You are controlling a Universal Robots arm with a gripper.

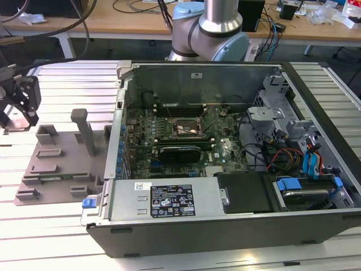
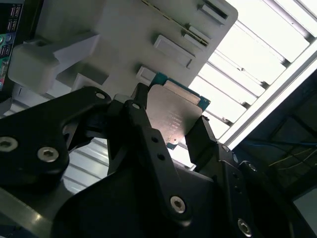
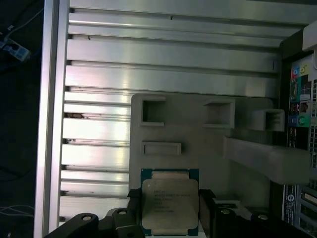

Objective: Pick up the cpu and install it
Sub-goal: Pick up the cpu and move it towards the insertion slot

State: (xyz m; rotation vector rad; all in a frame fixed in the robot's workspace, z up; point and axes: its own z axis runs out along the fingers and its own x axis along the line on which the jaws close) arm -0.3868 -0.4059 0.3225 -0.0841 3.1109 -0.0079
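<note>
- cpu (image 3: 170, 206) clamped between the gripper (image 3: 170, 196) jaws at two opposite edges. It is held clear above the grey tray (image 3: 198, 129), near the tray's edge.
- The chip is slightly oblong, with its short side across the jaws. Its metal lid faces the first wrist view, and the green board rim (image 2: 161, 78) shows past the fingers (image 2: 141, 119).
- Gripper hangs at the slatted table (image 1: 67, 73) edge, on the exterior view's left.
- Open computer case (image 1: 316, 226) stands just beside the tray; its socket (image 1: 189, 129) is well apart from the chip.
- Lid carries faint lines of print; case has a dark label (image 1: 172, 201).
</note>
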